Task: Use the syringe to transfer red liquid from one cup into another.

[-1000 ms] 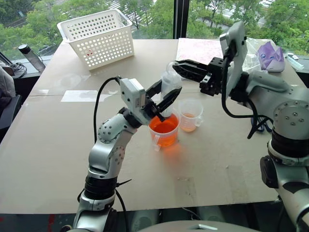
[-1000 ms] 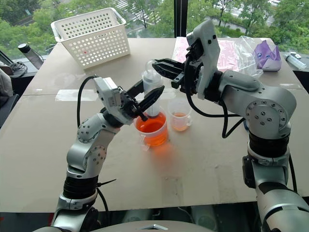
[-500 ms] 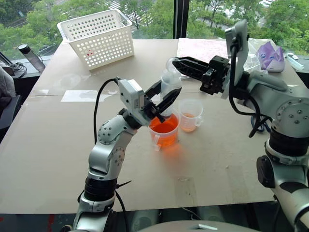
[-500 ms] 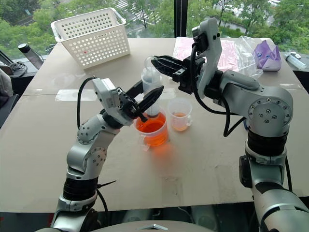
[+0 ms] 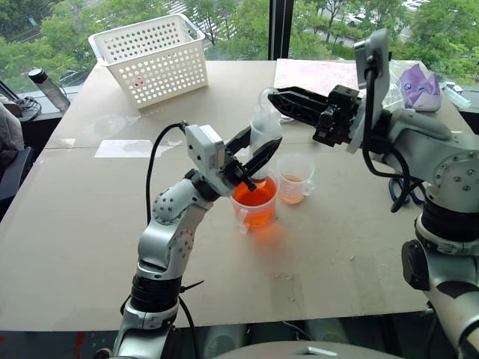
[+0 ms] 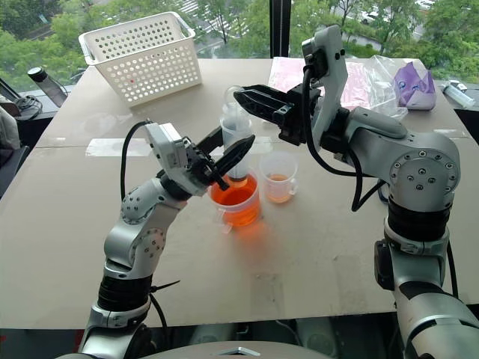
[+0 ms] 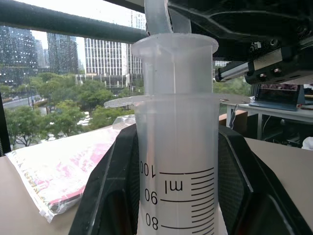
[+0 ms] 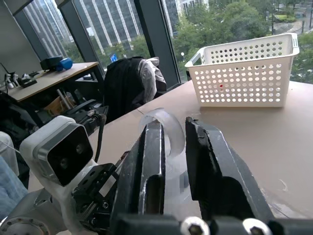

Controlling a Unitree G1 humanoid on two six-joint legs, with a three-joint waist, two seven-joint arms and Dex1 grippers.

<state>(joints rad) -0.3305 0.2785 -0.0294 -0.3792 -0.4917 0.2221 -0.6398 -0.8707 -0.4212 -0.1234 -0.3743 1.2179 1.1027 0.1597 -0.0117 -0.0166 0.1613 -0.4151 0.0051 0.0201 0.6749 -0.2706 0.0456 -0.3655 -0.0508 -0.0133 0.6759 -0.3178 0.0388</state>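
The syringe (image 5: 263,129) stands upright over the wide handled cup (image 5: 241,215), which holds red liquid (image 5: 253,199). My left gripper (image 5: 254,153) is shut on the syringe barrel (image 7: 176,147), whose printed marks show between its fingers. The nozzle tip is hidden behind that gripper. My right gripper (image 5: 275,99) reaches in level from the right to the white plunger top (image 8: 166,128). Its fingers (image 8: 149,147) stand slightly apart around that top. The smaller cup (image 5: 294,179), with a little orange-red liquid at its bottom, sits just right of the wide one.
A white perforated basket (image 5: 153,56) stands at the table's back left, with a dark bottle (image 5: 46,86) beyond it. A pink patterned bag (image 5: 310,75) and a purple object (image 5: 419,84) lie at the back right. A white sheet (image 5: 123,148) lies flat on the left.
My right gripper's fingers have parted a little at the plunger top. The left gripper, the syringe and both cups have stayed where they were.
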